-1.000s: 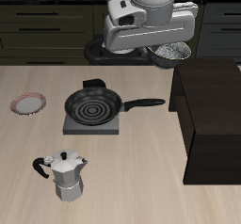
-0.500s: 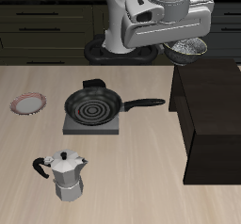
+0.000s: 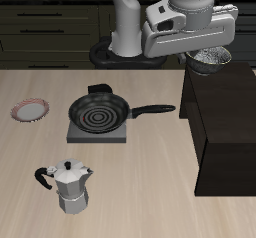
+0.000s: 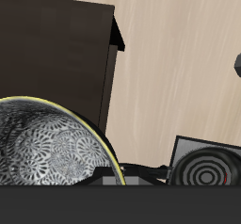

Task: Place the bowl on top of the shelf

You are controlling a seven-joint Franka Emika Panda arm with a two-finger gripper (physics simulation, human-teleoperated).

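Dark kitchen cabinets back a pale wooden table (image 3: 120,197). The shelf (image 3: 225,122), a near-black boxy cabinet, fills the table's 3 o'clock side. The gripper (image 3: 205,50), pinching the bowl (image 3: 211,60) by its rim, has carried it farther toward 3 o'clock than half a second ago; the bowl now hangs above the shelf's back edge, not touching it. At centre the frying pan (image 3: 99,112) sits on its grey slab (image 3: 97,132), the moka pot (image 3: 68,186) at 7 o'clock, the pink-rimmed plate (image 3: 30,110) at 9 o'clock, all unmoved.
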